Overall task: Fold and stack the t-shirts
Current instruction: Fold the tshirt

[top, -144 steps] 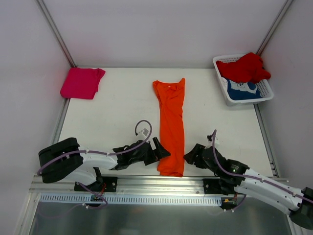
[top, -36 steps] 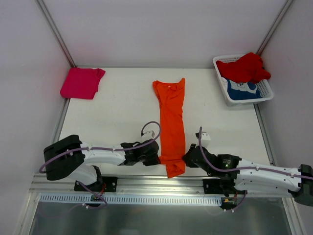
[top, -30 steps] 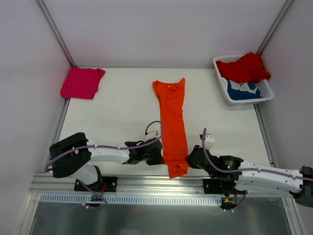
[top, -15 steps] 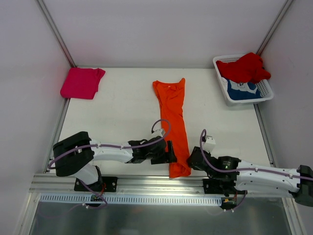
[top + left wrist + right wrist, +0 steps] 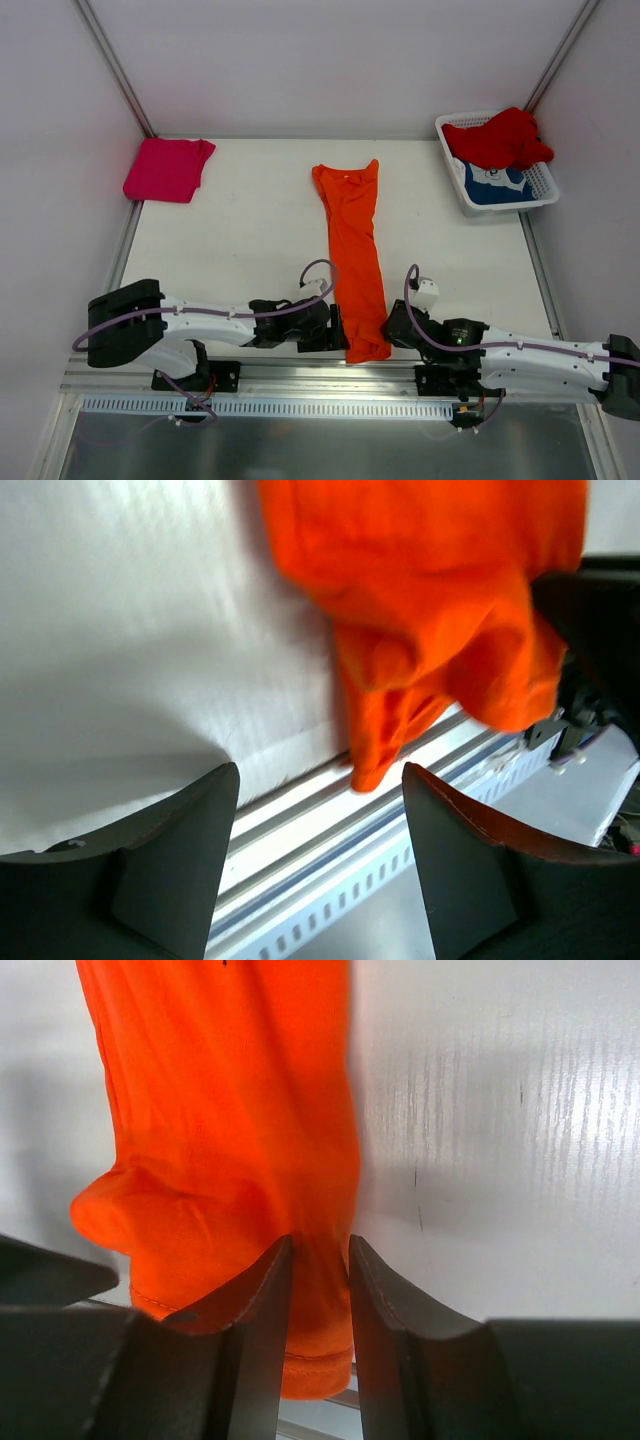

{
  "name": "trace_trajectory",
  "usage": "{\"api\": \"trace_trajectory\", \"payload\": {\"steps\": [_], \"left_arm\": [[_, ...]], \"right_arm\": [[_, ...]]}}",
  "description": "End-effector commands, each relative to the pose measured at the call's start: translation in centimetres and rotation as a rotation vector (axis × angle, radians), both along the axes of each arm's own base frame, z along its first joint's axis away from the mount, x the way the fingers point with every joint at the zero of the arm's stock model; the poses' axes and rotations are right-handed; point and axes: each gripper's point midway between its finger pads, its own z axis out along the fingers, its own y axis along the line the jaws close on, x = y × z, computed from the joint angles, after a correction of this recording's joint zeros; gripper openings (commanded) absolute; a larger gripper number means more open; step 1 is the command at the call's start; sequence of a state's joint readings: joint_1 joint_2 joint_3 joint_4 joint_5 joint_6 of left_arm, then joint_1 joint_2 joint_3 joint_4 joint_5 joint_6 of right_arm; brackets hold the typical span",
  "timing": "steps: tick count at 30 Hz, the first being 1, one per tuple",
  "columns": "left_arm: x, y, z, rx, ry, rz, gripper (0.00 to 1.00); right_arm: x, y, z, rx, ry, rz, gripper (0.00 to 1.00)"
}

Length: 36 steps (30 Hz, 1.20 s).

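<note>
Two shirts sit in the basket (image 5: 548, 196) at the far right of the top view: a red shirt (image 5: 500, 138) heaped over its far rim and a blue shirt (image 5: 495, 185) with a white print under it. Far left on the table (image 5: 240, 240) lies the pink shirt (image 5: 167, 168), folded into a flat square. Down the middle runs the orange shirt (image 5: 355, 250), folded into a long narrow strip, collar far, hem at the near edge. Both arms lie low and stretched inward along that near edge, and the left gripper (image 5: 338, 328) and right gripper (image 5: 388, 328) flank the strip's near end from either side.

Over to the left wrist: fingers (image 5: 170, 870) spread wide, nothing between them. The orange cloth is bunched just ahead, one corner drooping over the table edge onto the metal rail (image 5: 300, 810).

Right wrist now: fingers (image 5: 250, 1330) stand a narrow gap apart, low over the strip's right edge. Orange cloth shows through the gap, lying below them. Whether the tips touch it, I cannot tell.
</note>
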<state>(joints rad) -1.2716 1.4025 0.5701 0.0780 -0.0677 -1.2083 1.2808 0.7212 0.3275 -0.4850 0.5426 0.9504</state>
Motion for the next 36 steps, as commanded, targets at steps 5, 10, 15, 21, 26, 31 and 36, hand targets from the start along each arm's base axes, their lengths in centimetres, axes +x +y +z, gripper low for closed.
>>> {"api": "trace_trajectory", "payload": {"steps": [5,10,15,21,26,31,36], "left_arm": [[-0.7,4.6,-1.4,0.135,-0.005,0.061,0.69],[1.0,5.6,-1.8,0.17,-0.056,0.114,0.72],[2.0,5.2,-2.4,0.176,-0.081,0.138,0.73],[4.1,5.2,-2.8,0.168,-0.112,0.183,0.72],[6.1,4.4,-2.2,0.144,-0.143,0.203,0.72],[7.5,3.3,-2.0,0.118,-0.15,0.204,0.71],[7.6,1.8,-1.4,0.095,-0.143,0.179,0.61]], "right_arm": [[0.2,1.1,0.0,0.019,-0.009,0.008,0.32],[0.4,1.4,0.5,0.026,-0.02,0.021,0.32],[0.4,1.7,1.0,0.034,-0.033,0.037,0.32],[0.4,1.8,1.0,0.035,-0.035,0.047,0.32],[0.4,1.8,1.0,0.035,-0.037,0.052,0.32],[0.4,1.9,1.0,0.029,-0.038,0.056,0.31],[0.3,1.9,0.7,0.022,-0.031,0.062,0.31]]}}
